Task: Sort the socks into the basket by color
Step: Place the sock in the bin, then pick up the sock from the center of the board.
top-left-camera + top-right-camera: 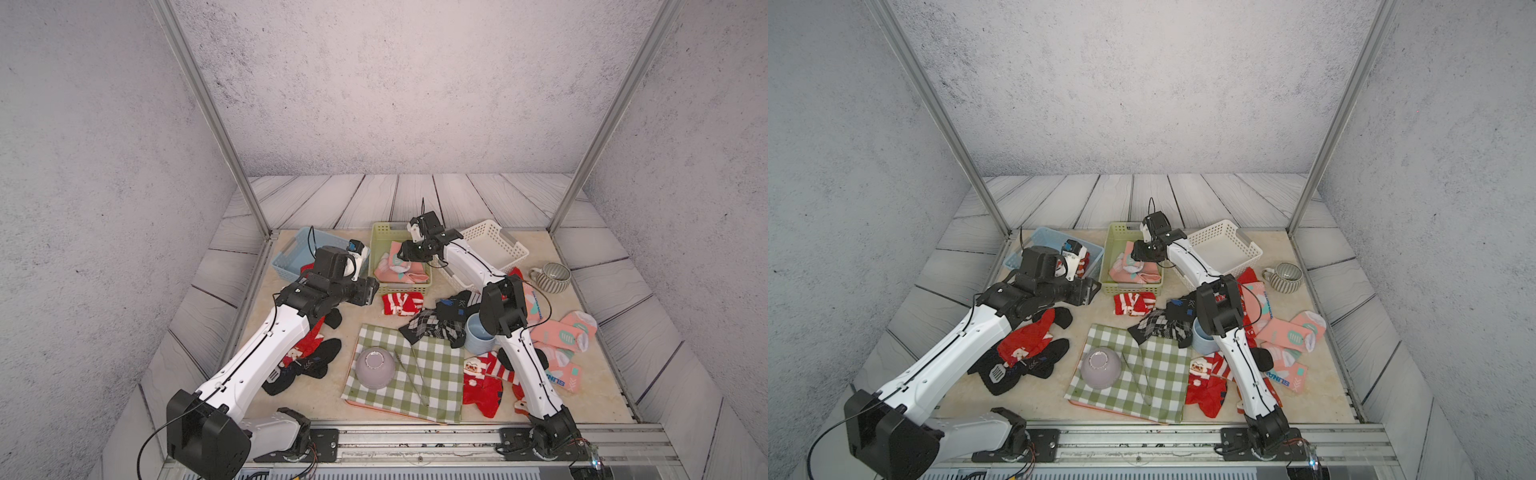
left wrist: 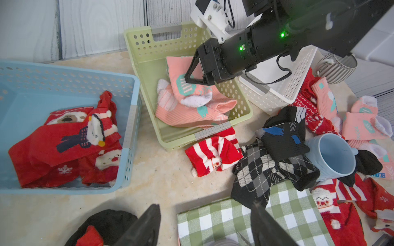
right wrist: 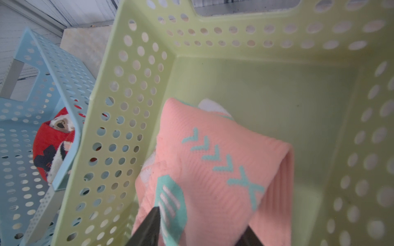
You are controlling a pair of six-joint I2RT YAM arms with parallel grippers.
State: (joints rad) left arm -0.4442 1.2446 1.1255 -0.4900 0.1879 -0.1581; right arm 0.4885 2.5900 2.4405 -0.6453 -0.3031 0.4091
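Over the green basket | my right hand hangs wide, gripping nothing; pink sock loose on the other pinks, matched by colour | left hand open and empty above the surface | red socks grouped in blue basket

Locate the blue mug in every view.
Top view: blue mug right of centre, beside the right arm.
Top view: mug, same spot, partly hidden by the arm.
Left wrist: mug beside black socks.
Right wrist: not in it.
Shared landmark: green basket.
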